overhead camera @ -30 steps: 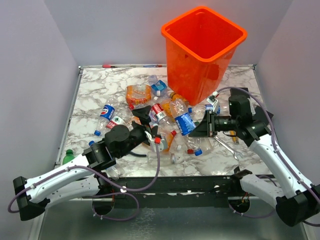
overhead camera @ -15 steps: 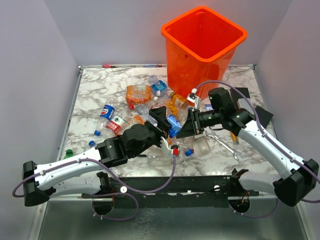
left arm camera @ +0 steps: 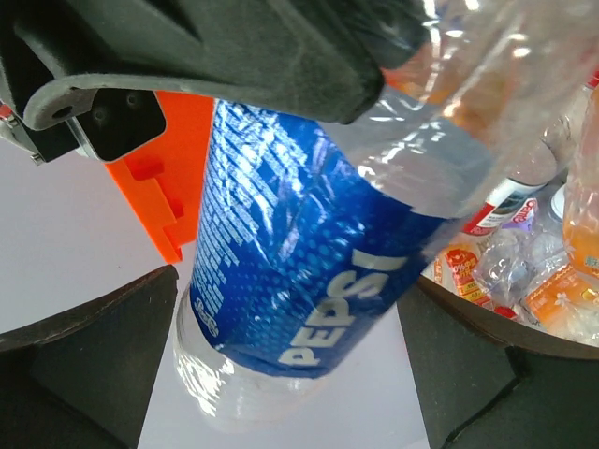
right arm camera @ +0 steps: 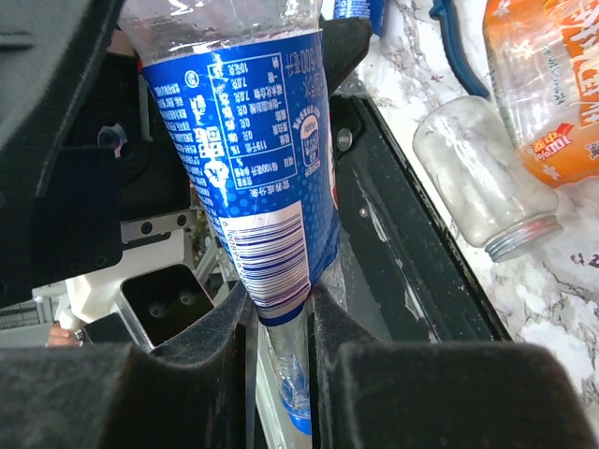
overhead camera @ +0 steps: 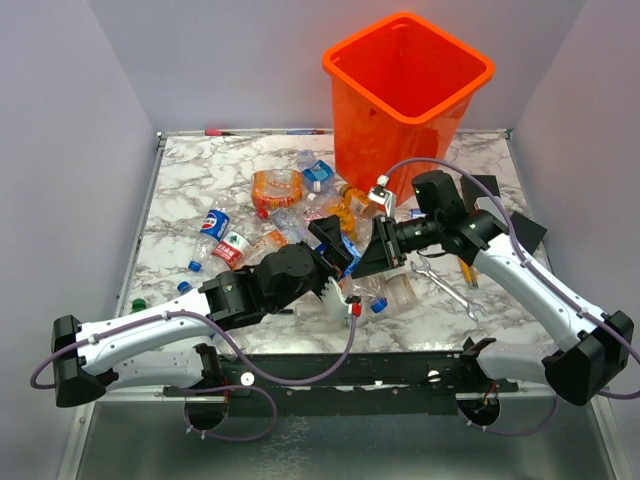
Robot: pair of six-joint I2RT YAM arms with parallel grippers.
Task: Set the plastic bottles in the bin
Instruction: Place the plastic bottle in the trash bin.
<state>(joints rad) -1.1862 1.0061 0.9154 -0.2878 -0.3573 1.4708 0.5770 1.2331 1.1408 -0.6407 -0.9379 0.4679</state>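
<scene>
A clear bottle with a blue Pepsi label (overhead camera: 350, 247) is held up over the pile between both grippers. My right gripper (overhead camera: 372, 255) is shut on its crushed neck end (right arm camera: 281, 309). My left gripper (overhead camera: 337, 258) is open, its fingers (left arm camera: 94, 355) on either side of the bottle's round base (left arm camera: 299, 271), with a thin gap on the left side. The right gripper's black jaw (left arm camera: 215, 47) shows above the label. The orange bin (overhead camera: 405, 90) stands behind, just right of centre; its wall shows in the left wrist view (left arm camera: 164, 159). Several more bottles (overhead camera: 280, 190) lie on the marble table.
A steel wrench (overhead camera: 450, 290) lies right of the pile. A silver-capped clear bottle (right arm camera: 477, 178) and an orange-labelled bottle (right arm camera: 552, 84) lie below the right wrist, beside a blue handle (right arm camera: 459, 51). A green bottle (overhead camera: 138, 305) sits at the front left edge.
Both arms have moved in toward the middle and met at the Pepsi bottle. The bottle has shifted left, the right gripper shut on it.
</scene>
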